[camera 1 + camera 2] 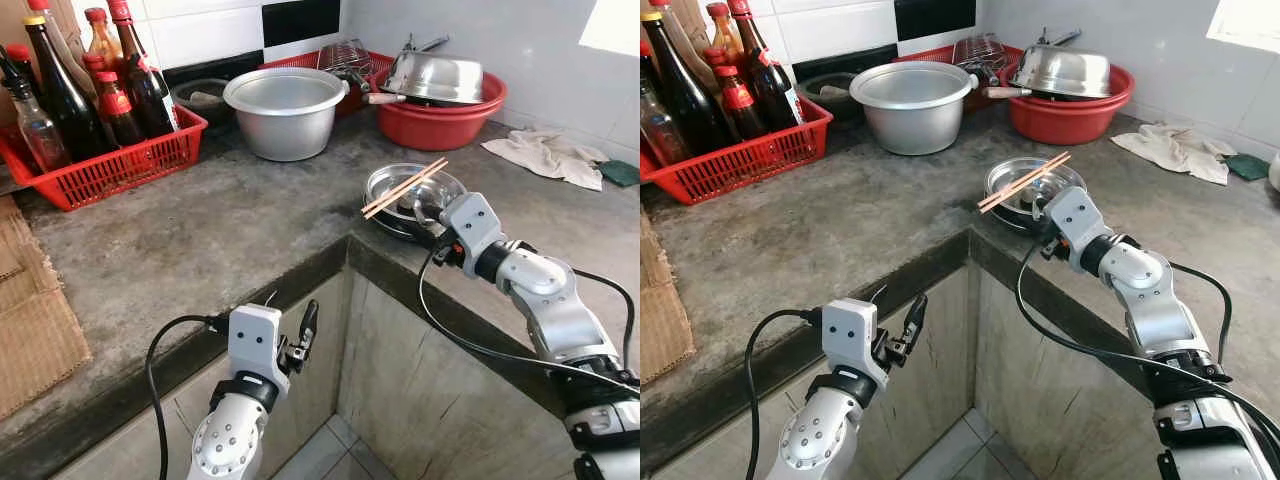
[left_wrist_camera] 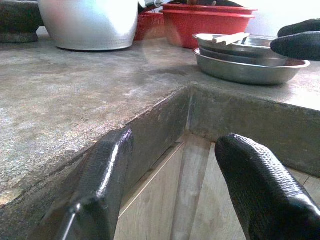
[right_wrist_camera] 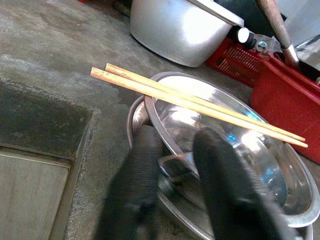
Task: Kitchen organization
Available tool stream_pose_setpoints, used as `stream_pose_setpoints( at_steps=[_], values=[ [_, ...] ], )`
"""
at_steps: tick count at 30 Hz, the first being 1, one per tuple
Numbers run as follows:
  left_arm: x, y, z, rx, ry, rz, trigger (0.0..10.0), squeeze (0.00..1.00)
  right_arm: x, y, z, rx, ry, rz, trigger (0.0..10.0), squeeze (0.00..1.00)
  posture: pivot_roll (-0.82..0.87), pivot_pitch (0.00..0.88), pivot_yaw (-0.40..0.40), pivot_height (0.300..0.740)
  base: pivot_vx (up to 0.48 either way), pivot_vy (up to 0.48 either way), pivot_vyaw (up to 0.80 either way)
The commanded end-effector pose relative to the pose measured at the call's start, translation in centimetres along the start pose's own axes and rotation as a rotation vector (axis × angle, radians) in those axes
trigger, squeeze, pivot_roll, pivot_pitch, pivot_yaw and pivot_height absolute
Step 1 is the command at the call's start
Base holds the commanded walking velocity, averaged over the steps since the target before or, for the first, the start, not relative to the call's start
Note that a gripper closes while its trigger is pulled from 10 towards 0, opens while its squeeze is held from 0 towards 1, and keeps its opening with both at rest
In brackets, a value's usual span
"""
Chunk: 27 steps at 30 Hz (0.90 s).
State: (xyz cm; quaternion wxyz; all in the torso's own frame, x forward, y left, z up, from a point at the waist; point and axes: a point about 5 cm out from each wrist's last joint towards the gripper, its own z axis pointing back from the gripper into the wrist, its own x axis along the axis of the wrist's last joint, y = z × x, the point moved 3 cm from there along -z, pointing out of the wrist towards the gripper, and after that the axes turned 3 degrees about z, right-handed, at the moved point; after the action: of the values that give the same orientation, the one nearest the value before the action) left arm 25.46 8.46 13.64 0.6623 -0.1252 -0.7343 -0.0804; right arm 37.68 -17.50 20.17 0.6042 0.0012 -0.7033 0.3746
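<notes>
My right gripper [image 3: 172, 172] is clamped on the near rim of the bowls [image 1: 385, 185], center-right on the counter [image 1: 200, 240]. Chopsticks [image 3: 195, 104] lie across the bowls' rim. My left gripper [image 2: 175, 192] hangs released at lower center, below the counter edge.

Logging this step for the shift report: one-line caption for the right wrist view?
Right gripper pinching the rim of stacked steel bowls with a pair of wooden chopsticks laid across.

Two silver jointed arms, left arm [image 1: 232, 440] dotted with screws, right arm [image 1: 540, 295], black cables looped alongside, textured black fingers [image 2: 260, 185]
</notes>
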Motion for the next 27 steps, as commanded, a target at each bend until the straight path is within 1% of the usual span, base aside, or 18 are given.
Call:
stream_pose_setpoints(
  at_steps=[1,14,27],
  values=[
    [0.2,-0.2,0.0,-0.003,-0.009,-0.003,10.0,0.00,0.8,-0.2,-0.4,0.005,-0.023,0.021,0.0,0.00,0.10,0.066,-0.044,0.740,0.000,0.000,0.00],
    [0.4,-0.1,-0.1,0.001,-0.013,-0.004,10.0,0.00,1.8,-0.6,-0.6,-0.001,-0.056,0.042,0.0,0.00,0.10,0.069,-0.044,0.740,0.000,0.000,0.00],
    [0.3,0.0,-0.1,0.005,-0.012,-0.006,10.0,0.00,2.7,-1.5,-0.7,-0.052,-0.083,0.068,0.0,0.00,0.09,0.063,-0.045,0.740,0.000,0.000,0.00]
  ],
)
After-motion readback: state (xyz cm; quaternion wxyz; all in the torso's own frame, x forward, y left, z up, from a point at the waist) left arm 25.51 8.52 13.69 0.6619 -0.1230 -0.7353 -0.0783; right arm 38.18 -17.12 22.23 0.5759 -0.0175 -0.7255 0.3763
